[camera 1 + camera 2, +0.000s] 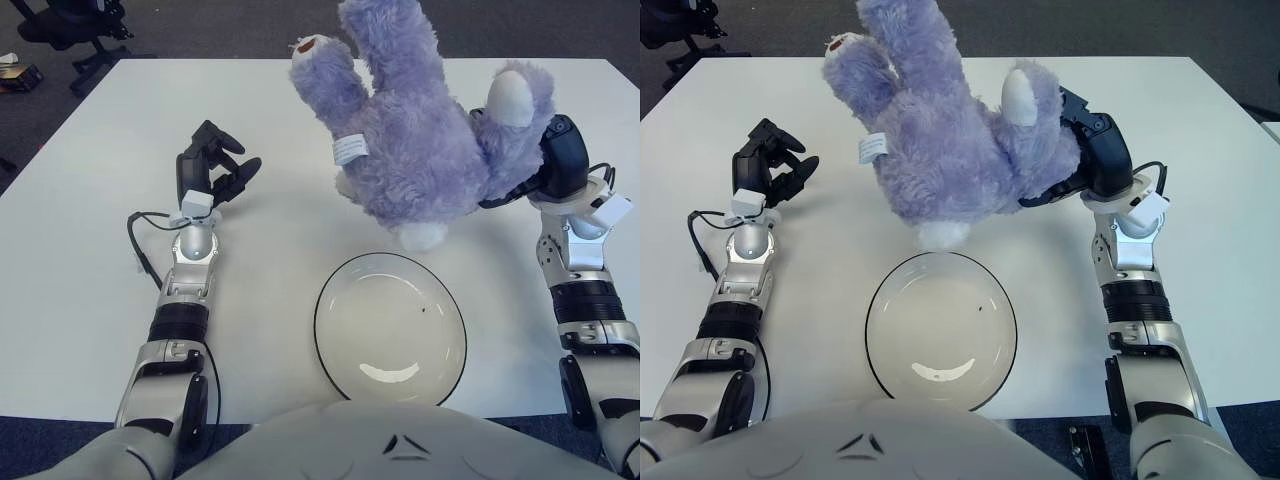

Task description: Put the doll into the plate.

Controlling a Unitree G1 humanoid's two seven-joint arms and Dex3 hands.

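While my right hand (1090, 150) squeezes the doll (420, 140) up high, the plate (390, 325) sits just below, nearer me.

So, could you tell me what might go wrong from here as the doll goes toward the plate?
1. The right hand grips the purple doll only at one end, so the bulky body hanging out sideways could slip or swing.
2. The doll looks wider than the plate, so it may land partly over the rim.
3. The left hand is off to the plate's left, holding nothing, so it cannot steady a drop.
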